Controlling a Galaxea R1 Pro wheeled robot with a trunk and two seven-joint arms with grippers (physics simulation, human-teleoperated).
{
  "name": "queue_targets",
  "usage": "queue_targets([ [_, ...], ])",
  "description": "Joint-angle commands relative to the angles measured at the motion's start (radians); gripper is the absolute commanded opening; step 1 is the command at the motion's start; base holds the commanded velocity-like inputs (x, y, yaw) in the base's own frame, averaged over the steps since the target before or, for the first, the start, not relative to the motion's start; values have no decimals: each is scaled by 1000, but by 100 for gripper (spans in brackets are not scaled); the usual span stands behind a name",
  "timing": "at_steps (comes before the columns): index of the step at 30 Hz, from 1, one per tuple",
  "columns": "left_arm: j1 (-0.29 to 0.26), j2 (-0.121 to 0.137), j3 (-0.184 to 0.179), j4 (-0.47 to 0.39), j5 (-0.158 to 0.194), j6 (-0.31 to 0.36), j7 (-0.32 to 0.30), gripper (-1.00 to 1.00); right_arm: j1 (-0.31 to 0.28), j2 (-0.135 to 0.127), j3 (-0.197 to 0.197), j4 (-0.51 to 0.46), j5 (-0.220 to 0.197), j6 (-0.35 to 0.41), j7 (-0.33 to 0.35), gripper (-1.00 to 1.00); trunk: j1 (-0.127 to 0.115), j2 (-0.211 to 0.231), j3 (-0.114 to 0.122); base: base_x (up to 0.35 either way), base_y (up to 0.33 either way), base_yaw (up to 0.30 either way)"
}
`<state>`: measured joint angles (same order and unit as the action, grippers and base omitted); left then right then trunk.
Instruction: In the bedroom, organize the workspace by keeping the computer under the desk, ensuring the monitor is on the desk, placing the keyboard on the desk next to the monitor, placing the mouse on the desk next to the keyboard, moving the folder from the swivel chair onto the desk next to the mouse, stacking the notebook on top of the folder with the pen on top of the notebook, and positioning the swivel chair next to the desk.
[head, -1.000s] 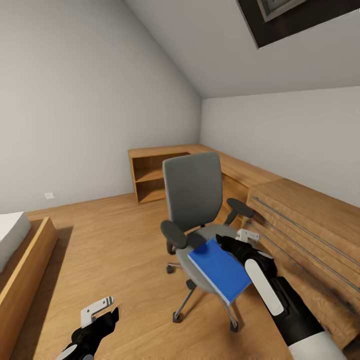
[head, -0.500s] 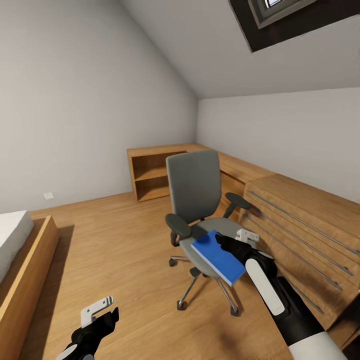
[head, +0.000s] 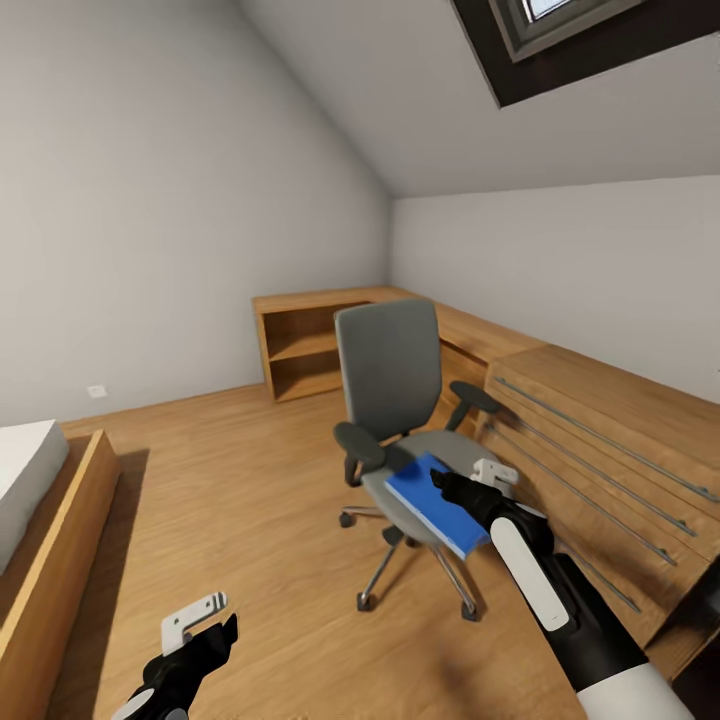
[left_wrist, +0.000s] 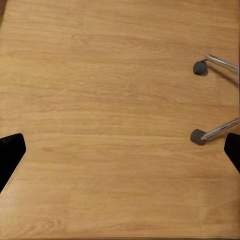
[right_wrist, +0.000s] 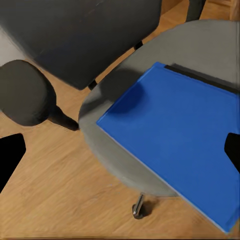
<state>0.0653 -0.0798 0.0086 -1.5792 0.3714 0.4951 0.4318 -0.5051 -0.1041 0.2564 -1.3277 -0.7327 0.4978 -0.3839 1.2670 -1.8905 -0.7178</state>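
So, the swivel chair (head: 392, 420) was seen in the head view standing on the wood plank floor (head: 230, 480), just beside the low light-wood cabinets (head: 590, 440) along the right wall. The folder (head: 432, 504) was laid flat on the seat, its near corner overhanging the front edge. The right gripper (head: 455, 488) was held just above the folder's right part; whether it was touching couldn't be told from that view. From the right wrist view the folder (right_wrist: 182, 137) was shown much closer (a soft shadow was cast on its blue cover), and the gripper's two dark fingertips (right_wrist: 10, 155) were spread wide at the frame's edges with nothing between them, so open. One black armrest (right_wrist: 25, 92) and the grey backrest were caught there too.

The left gripper (head: 200, 625) was kept low over bare floor, well apart from the chair. In the left wrist view its fingers were likewise parted and empty, and two castors (left_wrist: 199, 136) on chrome legs were picked up.
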Motion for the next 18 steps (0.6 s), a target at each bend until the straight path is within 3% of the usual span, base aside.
queue_targets([
  [1, 0, -1, 1, -2, 11, 2, 6, 100, -1, -1, 3, -1, -10, 0, -10, 100, 0, 0, -1, -258, 216, -255],
  [12, 0, -2, -3, -4, 11, 2, 6, 100, -1, 0, 1, 1, -25, -1, -10, 100, 0, 0, -1, -266, 197, -263],
  [18, 0, -3, -5, -17, 11, 4, 6, 100, -1, -2, 0, 1, -53, 1, -10, 100, 0, 0, -1, -61, 47, -89],
])
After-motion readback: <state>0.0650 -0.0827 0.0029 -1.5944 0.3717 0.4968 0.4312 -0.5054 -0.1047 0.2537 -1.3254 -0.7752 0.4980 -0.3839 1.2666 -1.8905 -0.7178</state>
